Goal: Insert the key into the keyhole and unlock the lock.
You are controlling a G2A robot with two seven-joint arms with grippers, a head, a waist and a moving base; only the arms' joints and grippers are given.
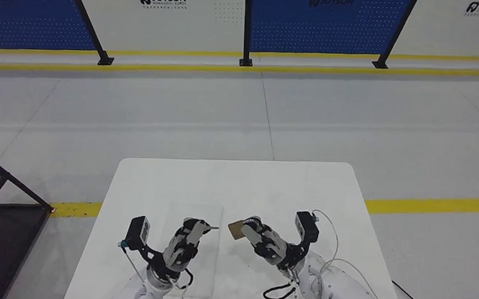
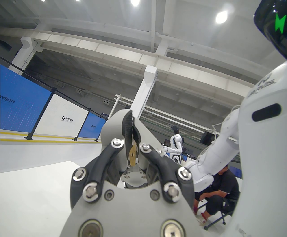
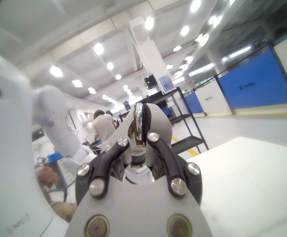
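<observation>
Above the near part of the white table [image 1: 222, 181], the two arms hold their pieces in the air facing each other, I think so that the key can go straight in. The right gripper [image 3: 140, 112] is closed tightly on the brass padlock [image 3: 138, 128]. The left gripper [image 2: 132, 122] is almost fully closed on the small key [image 2: 133, 154], whose tip is near the padlock but still apart from it.

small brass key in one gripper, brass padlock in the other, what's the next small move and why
Probably ease the left gripper, shut on the small brass key, toward the chrome-shackled brass padlock clamped in the right gripper. The top view shows a gap between key tip and padlock; the keyhole is hidden, so go slowly.
</observation>
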